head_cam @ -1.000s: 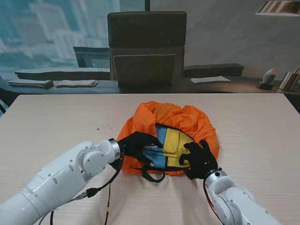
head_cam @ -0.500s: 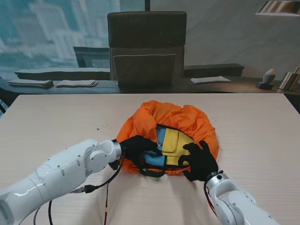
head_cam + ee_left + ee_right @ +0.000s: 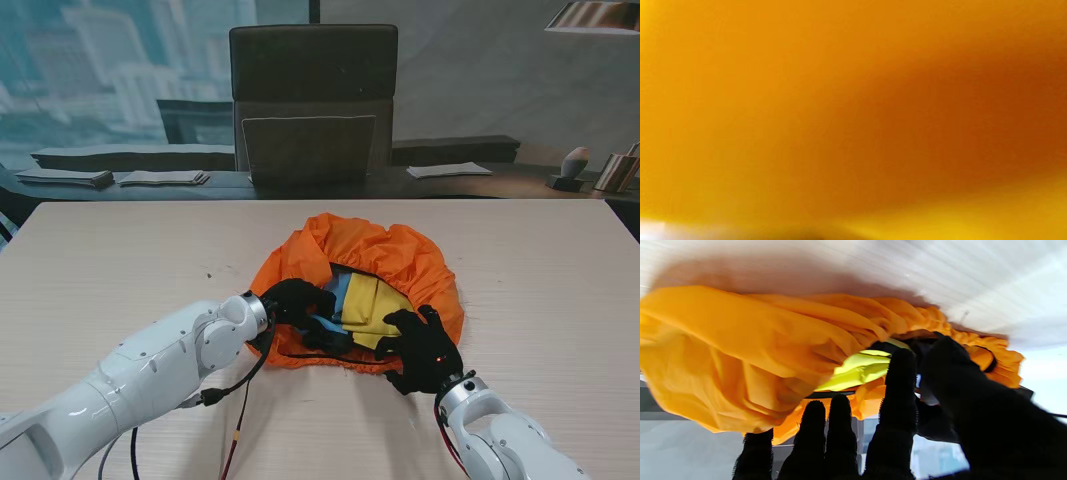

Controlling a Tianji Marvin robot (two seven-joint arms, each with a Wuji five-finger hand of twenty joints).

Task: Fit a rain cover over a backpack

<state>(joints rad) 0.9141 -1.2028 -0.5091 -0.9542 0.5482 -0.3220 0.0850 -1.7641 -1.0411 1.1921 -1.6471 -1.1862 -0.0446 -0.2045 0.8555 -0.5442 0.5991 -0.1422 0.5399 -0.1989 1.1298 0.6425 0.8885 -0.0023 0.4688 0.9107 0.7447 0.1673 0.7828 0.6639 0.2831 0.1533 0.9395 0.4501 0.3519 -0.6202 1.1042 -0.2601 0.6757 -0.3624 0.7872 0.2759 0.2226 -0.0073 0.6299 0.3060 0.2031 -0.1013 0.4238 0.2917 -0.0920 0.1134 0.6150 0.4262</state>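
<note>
**Q:** So where's the backpack sitting, and what are the hands up to?

**Me:** Roughly mid-table (image 3: 120,250), a bit toward the far side. The backpack (image 3: 365,300) lies flat with the orange rain cover (image 3: 385,245) bunched over its far part and sides. A patch of yellow and blue is bare in the middle, ringed by the cover's gathered hem. A black strap (image 3: 330,352) runs along the near edge.

**Q:** Left hand?

**Me:** My left hand (image 3: 298,300) is at the cover's left edge, black-gloved fingers curled in over the hem and onto the blue part. Looks like it's got fabric, but I honestly can't tell if it's a real pinch. The left wrist camera is no help, it's just an orange blur, cover (image 3: 853,110) right up against the lens.

**Q:** And the right?

**Me:** My right hand (image 3: 425,348) is on the near-right hem, fingers bent over the edge. On the right wrist camera the fingers (image 3: 898,386) are apart and reaching to the ruffled orange hem (image 3: 940,320), with yellow backpack fabric (image 3: 860,368) poking out just past them. The thumb side is near the hem too, but whether it's clamping anything, can't tell.
</note>
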